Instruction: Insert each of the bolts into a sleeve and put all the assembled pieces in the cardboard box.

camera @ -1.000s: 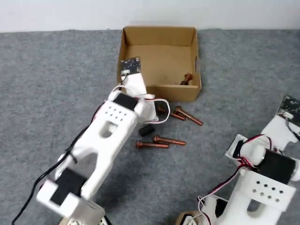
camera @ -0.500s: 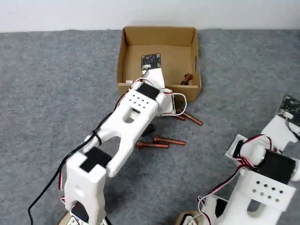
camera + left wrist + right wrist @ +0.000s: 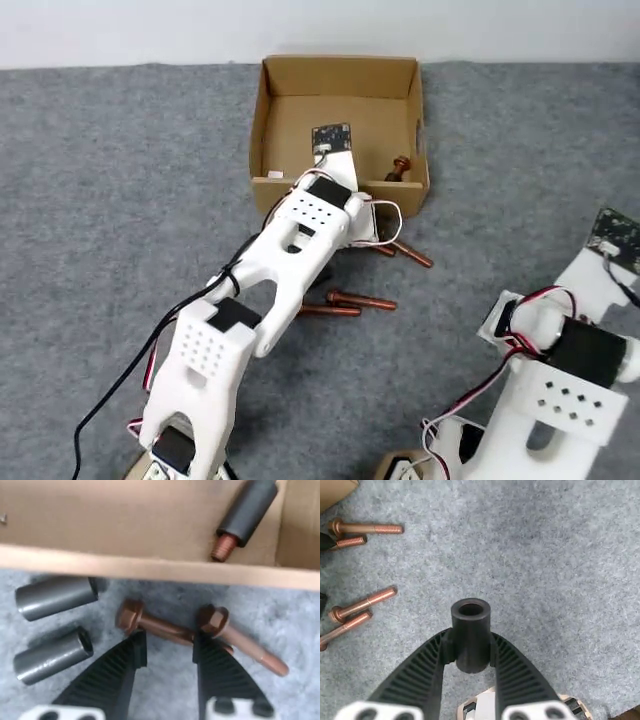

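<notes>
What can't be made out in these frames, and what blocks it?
- High view: the left arm covers the carpet in front of the cardboard box, so the loose sleeves lying there cannot be made out from above.
- Left wrist view: the assembled piece in the box is cut by the frame edge at its far end.
- Right wrist view: the held sleeve has its lower end hidden between the jaws; two bolts run off the edge.

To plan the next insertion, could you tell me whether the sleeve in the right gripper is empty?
Empty: the sleeve in the right gripper shows an open, hollow bore with nothing inside.
</notes>
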`<state>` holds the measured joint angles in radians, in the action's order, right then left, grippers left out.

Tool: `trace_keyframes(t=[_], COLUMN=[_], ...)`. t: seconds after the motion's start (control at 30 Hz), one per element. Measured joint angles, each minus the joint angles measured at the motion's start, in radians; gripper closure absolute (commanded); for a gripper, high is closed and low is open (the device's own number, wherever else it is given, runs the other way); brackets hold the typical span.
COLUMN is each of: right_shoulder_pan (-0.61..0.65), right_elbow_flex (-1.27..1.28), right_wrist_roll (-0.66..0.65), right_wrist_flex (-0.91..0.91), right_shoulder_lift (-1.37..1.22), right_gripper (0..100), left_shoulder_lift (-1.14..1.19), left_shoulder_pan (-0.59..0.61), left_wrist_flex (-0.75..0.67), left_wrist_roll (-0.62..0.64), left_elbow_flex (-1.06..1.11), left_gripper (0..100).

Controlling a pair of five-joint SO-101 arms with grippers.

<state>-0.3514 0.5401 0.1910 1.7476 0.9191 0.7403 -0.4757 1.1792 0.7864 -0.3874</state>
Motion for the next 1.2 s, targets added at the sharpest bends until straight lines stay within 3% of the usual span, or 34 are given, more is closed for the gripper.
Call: trace_keyframes(t=[0.7, 0.97, 1.2], right_shoulder_pan=[0.0, 0.0, 0.0], right_elbow_flex=[0.003, 0.003, 0.003], right_wrist_roll=[0.0, 0.0, 0.0], right_wrist_flex=[0.0, 0.0, 0.0], right_shoulder_lift=[0.0, 0.0, 0.0], right_gripper=[99.0, 99.0, 99.0], left_shoulder_lift=[0.325, 0.451, 0.519], left_shoulder_pan=[0.052, 0.052, 0.057], left_wrist_flex=[0.4, 0.479, 0.502], left_wrist_roll=[0.051, 0.074, 0.077], left_elbow_flex=[-0.568, -0.806, -0.875], left_gripper=[83, 83, 83])
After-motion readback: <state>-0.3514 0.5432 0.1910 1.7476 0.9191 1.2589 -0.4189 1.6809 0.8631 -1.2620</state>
